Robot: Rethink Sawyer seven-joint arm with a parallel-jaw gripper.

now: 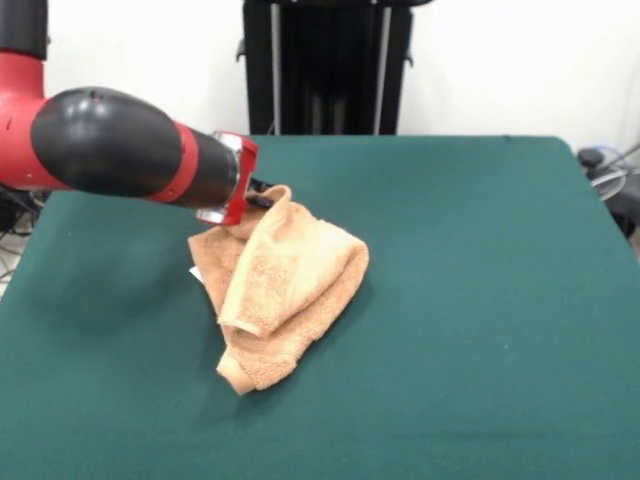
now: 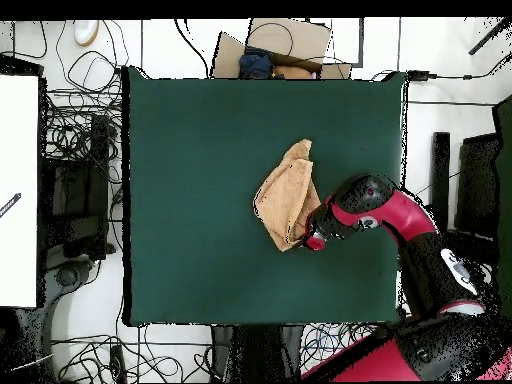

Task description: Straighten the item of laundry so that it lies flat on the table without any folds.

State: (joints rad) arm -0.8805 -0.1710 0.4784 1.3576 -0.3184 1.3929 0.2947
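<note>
Orange-tan terry cloth, the towel (image 1: 283,290) lies crumpled in a folded heap a little left of centre on the dark green counter (image 1: 480,300) in the front view. Its long axis there runs from the upper middle of the heap down toward the lower left, ending in a rolled corner near the bottom. Several layers overlap, and a thick fold crosses the middle. A small white tag (image 1: 194,272) peeks out at the heap's left edge.

My gripper (image 1: 262,197) sits at the end of my red and black arm, which enters from the upper left of the front view. It meets the towel's upper corner, where the cloth rises to a small peak against it. The cloth and my wrist hide the tips, so I cannot tell whether it is clenched or released.

In the overhead view the towel (image 2: 286,197) lies right of the counter's centre, stretched from upper right to lower left, with my gripper (image 2: 308,238) at its lower right edge.
</note>
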